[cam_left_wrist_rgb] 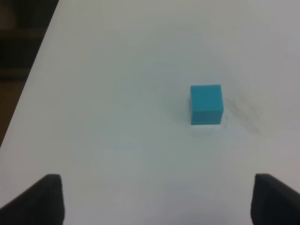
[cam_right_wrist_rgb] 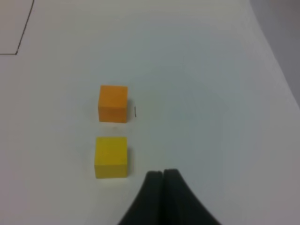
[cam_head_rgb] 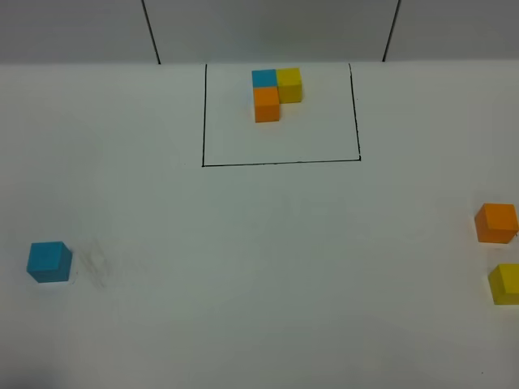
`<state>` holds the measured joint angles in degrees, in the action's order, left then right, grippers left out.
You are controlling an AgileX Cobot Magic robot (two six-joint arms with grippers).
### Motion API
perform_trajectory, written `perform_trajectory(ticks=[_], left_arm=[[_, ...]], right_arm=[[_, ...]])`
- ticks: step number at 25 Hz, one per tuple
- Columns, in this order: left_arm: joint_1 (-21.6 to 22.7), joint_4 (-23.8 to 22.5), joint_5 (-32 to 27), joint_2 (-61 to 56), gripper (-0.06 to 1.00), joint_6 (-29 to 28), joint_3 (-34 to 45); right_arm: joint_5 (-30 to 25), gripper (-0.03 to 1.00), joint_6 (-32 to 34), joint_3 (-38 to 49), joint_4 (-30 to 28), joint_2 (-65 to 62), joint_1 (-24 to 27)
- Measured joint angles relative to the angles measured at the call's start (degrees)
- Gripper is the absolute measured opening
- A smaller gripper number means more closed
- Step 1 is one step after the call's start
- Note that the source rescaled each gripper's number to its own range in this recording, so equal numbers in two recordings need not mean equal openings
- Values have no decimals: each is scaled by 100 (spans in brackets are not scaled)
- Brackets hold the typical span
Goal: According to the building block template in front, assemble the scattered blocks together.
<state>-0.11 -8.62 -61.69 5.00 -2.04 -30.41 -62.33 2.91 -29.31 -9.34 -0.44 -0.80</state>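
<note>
The building block template (cam_head_rgb: 274,91) is an L of sky-blue, yellow and orange cubes inside a black drawn rectangle at the back of the table. A loose sky-blue cube (cam_head_rgb: 49,262) lies at the left; in the left wrist view (cam_left_wrist_rgb: 206,104) it sits ahead of my open left gripper (cam_left_wrist_rgb: 154,199), apart from it. A loose orange cube (cam_head_rgb: 495,223) and a yellow cube (cam_head_rgb: 505,284) lie at the right. In the right wrist view the orange cube (cam_right_wrist_rgb: 113,103) and yellow cube (cam_right_wrist_rgb: 111,156) lie beside my shut, empty right gripper (cam_right_wrist_rgb: 162,180).
The white table's left edge (cam_left_wrist_rgb: 28,89) drops off well away from the sky-blue cube. Its right edge (cam_right_wrist_rgb: 276,70) runs well away from the orange and yellow cubes. Faint grey smudges (cam_head_rgb: 97,267) mark the surface beside the sky-blue cube.
</note>
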Motion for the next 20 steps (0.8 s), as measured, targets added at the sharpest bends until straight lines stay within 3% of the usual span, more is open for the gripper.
perform_trajectory(ticks=[4,9,20], left_arm=[[0,29,-95,763,100,-118,-442],[0,31,-22,1904,93,-142,-865],[0,349,1232,4545,90,-424,-936]], right_arm=[[0,0,0,0,0,0,0],[0,0,0,0,0,0,0],[0,0,0,0,0,0,0]])
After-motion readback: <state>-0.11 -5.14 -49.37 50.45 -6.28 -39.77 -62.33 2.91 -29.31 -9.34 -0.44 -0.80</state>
